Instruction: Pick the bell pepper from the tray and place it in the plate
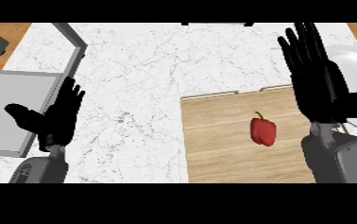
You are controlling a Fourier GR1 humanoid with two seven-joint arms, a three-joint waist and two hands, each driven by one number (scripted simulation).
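On the tray (216,124), the bell pepper (263,131) lies free near the open right hand (317,83); a sideways grasp could roll it away.

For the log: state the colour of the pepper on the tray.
Red bell pepper, olive-green stem; head view.
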